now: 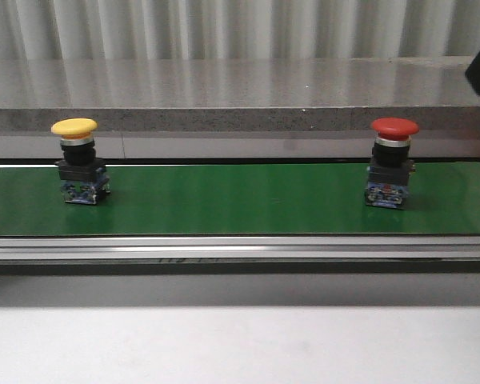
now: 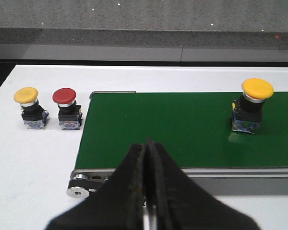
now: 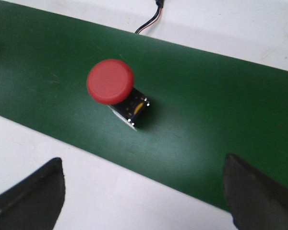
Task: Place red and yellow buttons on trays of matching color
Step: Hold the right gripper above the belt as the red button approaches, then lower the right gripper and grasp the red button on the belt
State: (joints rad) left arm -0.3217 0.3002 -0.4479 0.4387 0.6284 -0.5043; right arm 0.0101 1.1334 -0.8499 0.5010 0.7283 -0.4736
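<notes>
Belt: a green belt (image 1: 240, 200) runs across the white surface (image 1: 240, 344), edged by a metal rail at the near side in the front view.
Yellow button: a yellow button (image 1: 78, 160) stands upright on the belt at its left part in the front view; the left wrist view shows it too (image 2: 249, 105), near the belt's far edge.
Red button: a red button (image 1: 391, 162) stands upright on the belt at its right part, well apart from the yellow one; the right wrist view looks down on its round cap (image 3: 110, 82) and dark base.
Spare buttons: in the left wrist view a second yellow button (image 2: 30, 108) and a second red button (image 2: 67, 109) stand just beside each other on the white surface, off the belt's end.
Left end effector: its two black fingers (image 2: 145, 191) are pressed together with nothing between them, above the belt's near edge.
Right end effector: its black fingers are spread wide apart (image 3: 144, 191), holding nothing, with the red button ahead of them.
Cable: a thin dark cable (image 3: 151, 21) lies on the white surface beyond the belt in the right wrist view.
Writing: no brand or label can be read; the marks on the rail are too faint.
Trays: not seen in any view.
</notes>
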